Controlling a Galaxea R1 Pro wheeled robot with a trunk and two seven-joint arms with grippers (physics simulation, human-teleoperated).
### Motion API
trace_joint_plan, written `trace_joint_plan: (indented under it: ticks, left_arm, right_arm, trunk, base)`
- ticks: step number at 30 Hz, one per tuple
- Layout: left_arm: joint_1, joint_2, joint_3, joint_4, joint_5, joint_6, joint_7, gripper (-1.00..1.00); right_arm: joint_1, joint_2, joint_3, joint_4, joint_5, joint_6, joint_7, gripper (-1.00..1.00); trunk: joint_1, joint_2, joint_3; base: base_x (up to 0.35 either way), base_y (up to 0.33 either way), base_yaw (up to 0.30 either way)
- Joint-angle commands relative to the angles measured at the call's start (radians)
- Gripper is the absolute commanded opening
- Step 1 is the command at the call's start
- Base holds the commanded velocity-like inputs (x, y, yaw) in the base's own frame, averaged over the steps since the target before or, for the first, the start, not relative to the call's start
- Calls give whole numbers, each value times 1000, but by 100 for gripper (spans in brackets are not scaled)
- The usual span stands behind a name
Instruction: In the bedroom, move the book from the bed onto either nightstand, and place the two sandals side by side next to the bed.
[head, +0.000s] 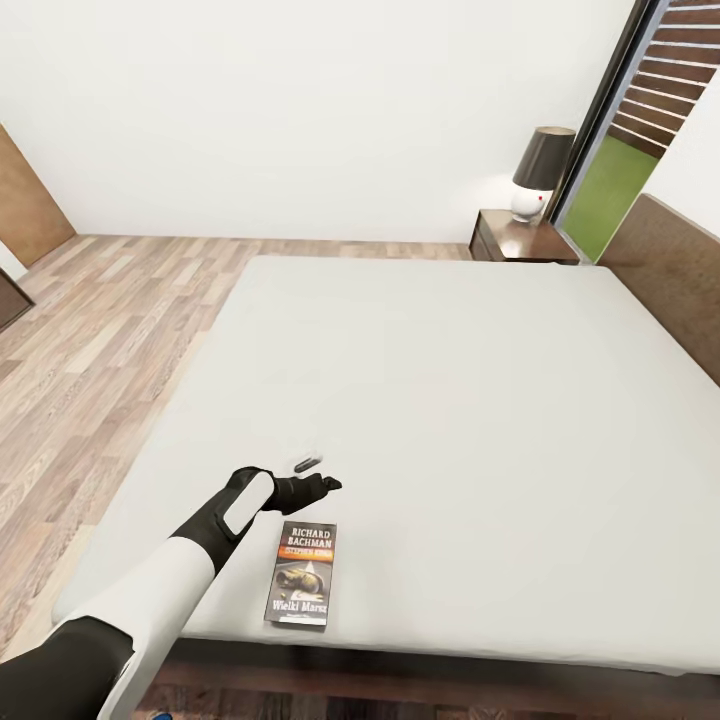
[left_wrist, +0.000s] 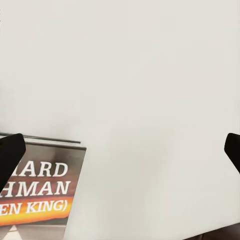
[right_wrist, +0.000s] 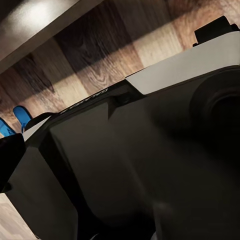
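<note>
The book (head: 302, 575) lies flat on the bed's pale mattress (head: 450, 400), close to the near edge, its dark cover and white lettering facing up. My left gripper (head: 320, 474) hovers open just beyond the book's top edge, holding nothing. In the left wrist view the book (left_wrist: 42, 195) sits beside one fingertip (left_wrist: 10, 152), and the open gripper (left_wrist: 121, 152) spans bare mattress. The nightstand (head: 520, 240) stands at the bed's far corner. Blue parts of the two sandals (right_wrist: 22, 116) show on the wood floor in the right wrist view. A dark right fingertip (right_wrist: 7, 160) shows at the picture's edge.
A dark-shaded lamp (head: 543, 170) stands on the nightstand. The brown headboard (head: 670, 270) runs along the bed's right side, and the window (head: 620, 130) is behind it. Wood-plank floor (head: 90, 330) lies left of the bed. My own dark body (right_wrist: 135, 165) fills much of the right wrist view.
</note>
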Motion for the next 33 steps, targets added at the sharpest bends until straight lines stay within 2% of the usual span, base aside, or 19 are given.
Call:
trace_joint_plan:
  ticks: [1,21,33]
  left_arm:
    - [-1,0,-3,-1,8,2,6,100]
    - [-1,-1,-4,-1,8,2,6,100]
    - [-1,-1,-3,-1,8,2,5,100]
  right_arm:
    - [-1,0,0,3,-8,-2,5,100]
    - [-1,0,0,3,-8,-2,4,100]
    - [-1,0,0,3,-8,-3,5,100]
  trunk:
    - [0,0,-2]
    - [0,0,-30]
    - [0,0,-33]
  base:
    - [0,0,0]
    - [0,0,0]
    - [57,0,0]
